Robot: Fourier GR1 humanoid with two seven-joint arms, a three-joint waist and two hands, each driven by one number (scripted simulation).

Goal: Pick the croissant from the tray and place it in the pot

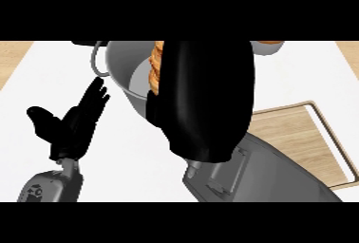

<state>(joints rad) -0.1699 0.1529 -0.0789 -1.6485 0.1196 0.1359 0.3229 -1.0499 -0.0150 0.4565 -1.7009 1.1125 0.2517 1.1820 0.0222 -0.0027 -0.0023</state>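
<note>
My right hand (203, 99) reaches forward over the grey pot (123, 57) at the top centre and hides most of it. A strip of the golden croissant (156, 66) shows at the hand's left edge, above the pot's inside, with the hand curled round it. The wooden tray (298, 135) lies at the right, partly covered by my right forearm. At the left, my left hand (73, 126) stands open with fingers up, just left of the pot's wall.
The pot's wire handle (95, 59) sticks out at its left side. An orange-brown object (270, 46) peeks out at the top right behind my right hand. White counter spreads around the left hand.
</note>
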